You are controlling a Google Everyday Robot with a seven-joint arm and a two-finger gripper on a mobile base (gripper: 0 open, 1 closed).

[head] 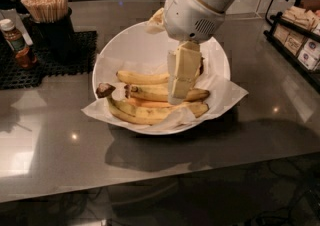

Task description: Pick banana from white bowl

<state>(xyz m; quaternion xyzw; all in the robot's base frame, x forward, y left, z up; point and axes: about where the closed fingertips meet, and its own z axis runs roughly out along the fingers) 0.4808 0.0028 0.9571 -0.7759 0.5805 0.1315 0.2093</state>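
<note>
The white bowl [135, 45] with its paper liner stands mid-counter and holds several bananas. The banana [150, 92], fairly straight and flecked, lies across the middle with its dark stub end to the left. A plain yellow banana [142, 77] lies behind it. Curved bananas [132, 115] joined at a big dark stem lie in front. An orange-tinted banana [150, 104] lies between them and the flecked one. My gripper [176, 95] hangs tilted from the white arm over the bowl's centre. Its tip is at the banana's right half and hides part of it.
A black holder of wooden stirrers [47, 7] and a small sauce bottle [17, 45] stand on a black mat [45, 65] at the back left. A rack of packets [300, 35] stands at the right edge. The counter's front edge runs below the bowl.
</note>
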